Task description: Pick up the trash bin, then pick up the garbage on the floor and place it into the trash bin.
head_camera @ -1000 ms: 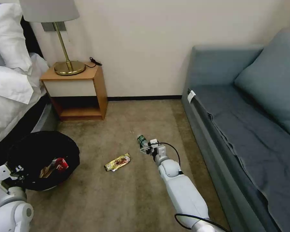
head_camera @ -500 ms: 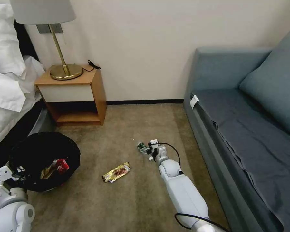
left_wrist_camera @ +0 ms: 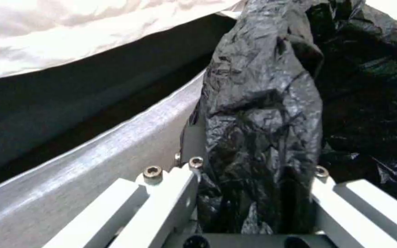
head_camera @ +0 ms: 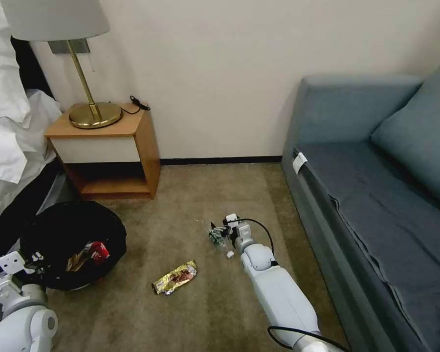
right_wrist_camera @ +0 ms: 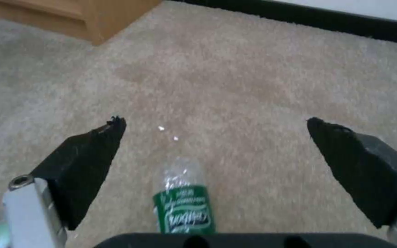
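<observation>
- Right gripper low over the carpet, jaws spread wide, nothing held.
- Bottle lies on the floor between the fingers, long axis along the reach, not across it.
- Left gripper clenched on the trash bin liner, beside the bed.
- Gold wrapper on the carpet between bin and right arm.

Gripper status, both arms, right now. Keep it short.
Left gripper: shut on the trash bin, fingers pinching its bag-lined rim.
Right gripper: open, fingers spread to either side of the bottle on the carpet, not gripping it.
</observation>
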Tool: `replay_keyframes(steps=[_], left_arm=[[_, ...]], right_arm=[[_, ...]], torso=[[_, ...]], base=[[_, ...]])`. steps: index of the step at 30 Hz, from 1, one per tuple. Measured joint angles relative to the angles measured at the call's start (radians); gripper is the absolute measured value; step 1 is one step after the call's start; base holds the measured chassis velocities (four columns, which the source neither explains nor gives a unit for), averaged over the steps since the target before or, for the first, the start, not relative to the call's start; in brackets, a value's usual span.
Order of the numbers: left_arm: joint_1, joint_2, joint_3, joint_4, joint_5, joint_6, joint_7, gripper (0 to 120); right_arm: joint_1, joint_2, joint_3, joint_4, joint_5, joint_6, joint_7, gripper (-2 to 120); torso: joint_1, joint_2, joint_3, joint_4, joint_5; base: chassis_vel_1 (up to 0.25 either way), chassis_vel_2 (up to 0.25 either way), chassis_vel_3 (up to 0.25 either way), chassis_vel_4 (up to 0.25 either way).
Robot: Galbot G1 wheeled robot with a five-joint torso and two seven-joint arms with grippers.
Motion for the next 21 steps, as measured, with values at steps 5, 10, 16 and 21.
replay_keyframes(steps=[5, 10, 16, 21], left_arm=[[0.000, -0.001, 0.004, 0.001, 0.003, -0.002, 0.000, 4], [0.002, -0.005, 0.014, 0.003, 0.010, -0.005, -0.001, 4], [0.009, -0.003, 0.027, 0.002, 0.022, -0.011, -0.005, 4], [0.017, 0.001, 0.033, 0.001, 0.030, -0.016, -0.010, 4]], right_arm=[[0.003, -0.007, -0.016, 0.000, -0.001, 0.000, 0.000, 100], [0.012, -0.031, -0.052, -0.001, -0.002, 0.000, -0.005, 100], [0.034, -0.078, -0.146, 0.014, 0.012, -0.010, -0.014, 100], [0.066, -0.122, -0.262, 0.048, 0.035, -0.041, -0.026, 100]], torso=[[0.000, 0.000, 0.000, 0.0000, 0.0000], [0.000, 0.000, 0.000, -0.0001, 0.0000], [0.000, 0.000, 0.000, -0.0001, 0.0000], [0.000, 0.000, 0.000, -0.0002, 0.0000]], base=[[-0.126, 0.109, 0.102, -0.092], [-0.112, 0.120, 0.114, -0.109], [-0.104, 0.103, 0.102, -0.113], [-0.045, 0.023, 0.028, -0.024]])
